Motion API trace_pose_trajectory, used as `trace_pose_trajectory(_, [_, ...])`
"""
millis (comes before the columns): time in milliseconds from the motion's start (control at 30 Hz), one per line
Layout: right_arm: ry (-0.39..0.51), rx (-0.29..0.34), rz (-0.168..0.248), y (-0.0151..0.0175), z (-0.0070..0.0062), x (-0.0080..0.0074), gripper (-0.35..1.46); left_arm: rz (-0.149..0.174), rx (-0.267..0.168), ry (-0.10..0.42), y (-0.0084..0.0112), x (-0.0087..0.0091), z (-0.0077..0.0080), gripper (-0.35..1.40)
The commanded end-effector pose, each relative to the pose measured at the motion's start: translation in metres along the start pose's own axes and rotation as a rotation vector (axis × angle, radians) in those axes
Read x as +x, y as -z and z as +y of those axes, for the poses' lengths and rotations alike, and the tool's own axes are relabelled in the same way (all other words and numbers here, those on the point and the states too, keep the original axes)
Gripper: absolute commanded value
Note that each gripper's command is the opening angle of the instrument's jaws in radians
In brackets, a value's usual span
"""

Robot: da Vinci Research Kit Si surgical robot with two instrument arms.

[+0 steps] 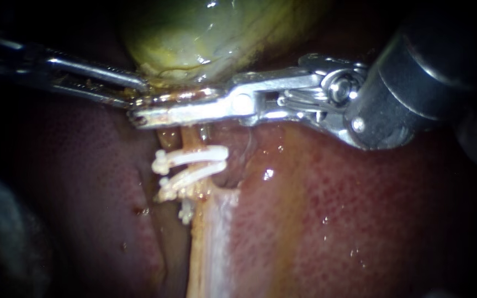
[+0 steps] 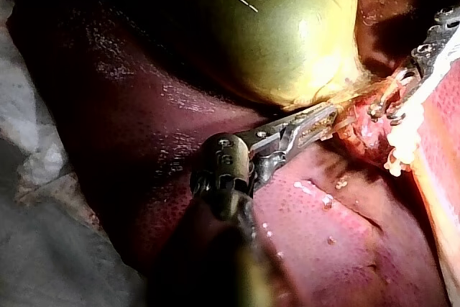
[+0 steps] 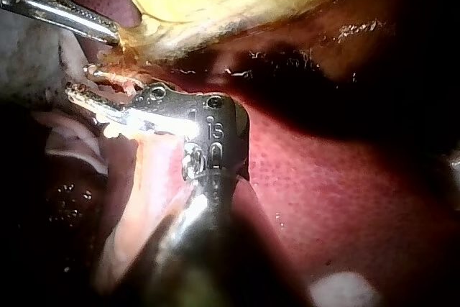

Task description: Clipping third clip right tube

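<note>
Liver [image 1: 332,221] lies nearest you. Over it the tube [image 1: 190,136] already carries two white clips [image 1: 194,156], one just beside the other. Just beyond them your right instrument [image 1: 137,113] straddles the tube, jaws narrowly apart. No third clip shows closed yet, so the squeeze and release look left to do. Farthest, your left instrument [image 1: 139,94] has its jaws clamped on the gallbladder [image 1: 205,33] edge.

Yellow-green gallbladder [image 1: 194,33] glistening above dark red liver [image 1: 360,209].
</note>
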Motion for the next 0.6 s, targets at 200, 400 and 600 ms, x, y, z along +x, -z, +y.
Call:
trace_pose_trajectory(200, [-0.091, -0.01, 0.008, 0.0005, -0.0002, -0.0001, -0.35, 0.0, 0.0, 0.0, 0.0, 0.0, 0.0, -0.35])
trace_pose_trajectory(400, [-0.112, -0.018, 0.015, 0.0008, -0.0002, -0.0005, -0.35, 0.0, 0.0, 0.0, 0.0, 0.0, 0.0, -0.35])
trace_pose_trajectory(600, [-0.11, -0.017, 0.014, 0.0008, -0.0001, -0.0008, -0.35, 0.0, 0.0, 0.0, 0.0, 0.0, 0.0, -0.35])
